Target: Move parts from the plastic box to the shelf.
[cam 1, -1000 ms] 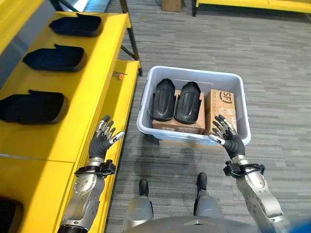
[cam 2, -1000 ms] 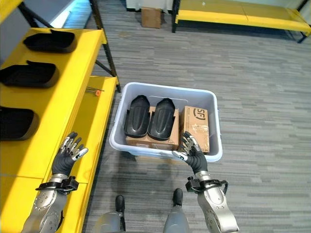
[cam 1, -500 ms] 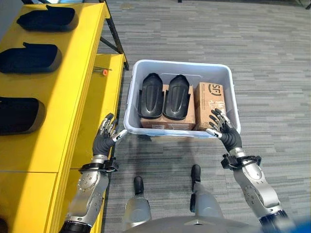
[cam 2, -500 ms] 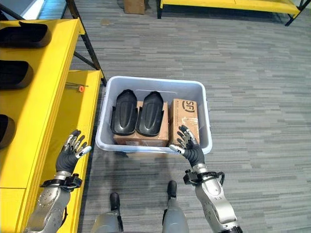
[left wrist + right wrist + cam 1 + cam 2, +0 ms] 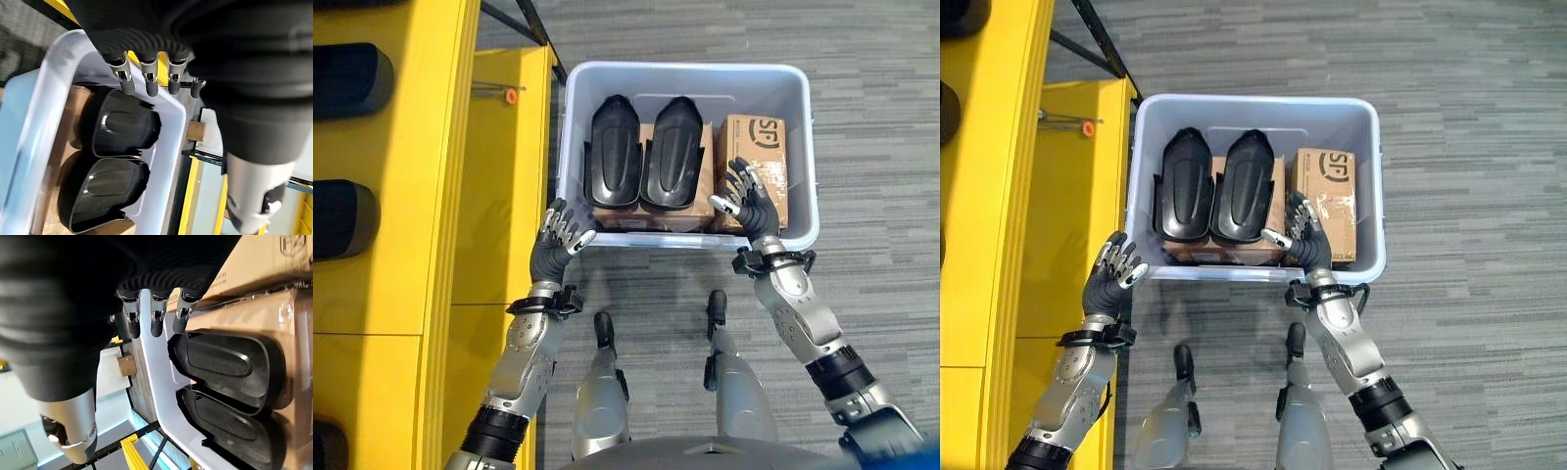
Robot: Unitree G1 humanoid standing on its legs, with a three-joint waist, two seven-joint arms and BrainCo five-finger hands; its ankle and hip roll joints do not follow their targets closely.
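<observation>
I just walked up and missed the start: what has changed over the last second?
The view itself shifted. Both open hands came closer to the plastic box: the right hand now hovers above its near edge, the left hand by its near left corner. Nothing was grasped; both black parts stayed on the cardboard.

The box (image 5: 570,117) is smooth pale plastic. Two parts (image 5: 613,164) (image 5: 671,164) are matt black moulded plastic, resting on brown cardboard cartons (image 5: 754,157). Shelf (image 5: 431,196) is glossy yellow painted metal; floor (image 5: 881,147) is rough grey carpet.

Left hand (image 5: 554,253): raised, palm forward, fingers straight and spread, holding nothing. Right hand (image 5: 749,207): same pose, fingers splayed, empty. Both forearms angled up and slightly inward.
</observation>
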